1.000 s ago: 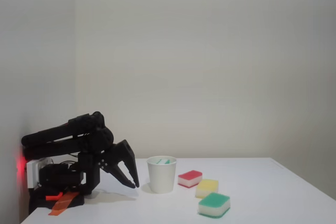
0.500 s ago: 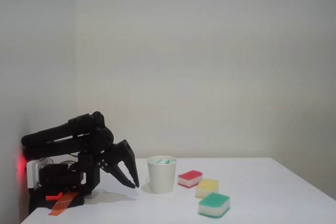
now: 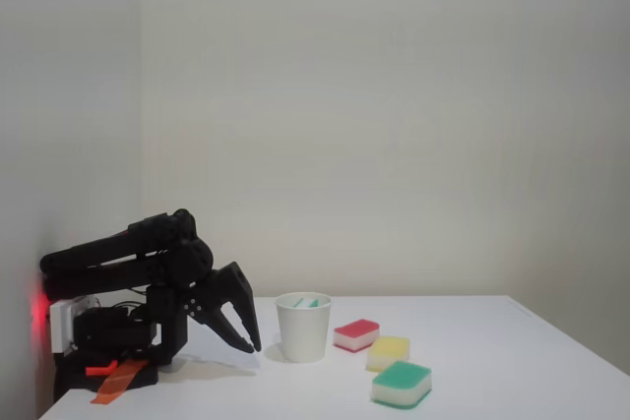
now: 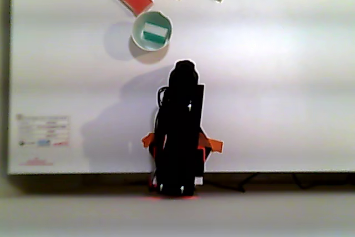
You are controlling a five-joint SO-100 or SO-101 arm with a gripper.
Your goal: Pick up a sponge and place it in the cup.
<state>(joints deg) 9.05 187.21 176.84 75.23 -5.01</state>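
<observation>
With a sponge (image 4: 155, 31) standing inside the cup (image 3: 302, 333), the empty gripper (image 3: 248, 339), fingers apart, rests beside it.

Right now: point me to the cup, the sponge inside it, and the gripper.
cup (image 3: 302, 336), fixed view, on its white side wall.
sponge in the cup (image 4: 155, 31), other view, on its green top.
gripper (image 3: 248, 345), fixed view, midway between its fingertips.

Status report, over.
Gripper open, empty, hanging just left of the white paper cup in the fixed view. Green sponge standing on edge inside cup. Second green sponge, red sponge, yellow sponge on table. Nothing obstructing.
</observation>
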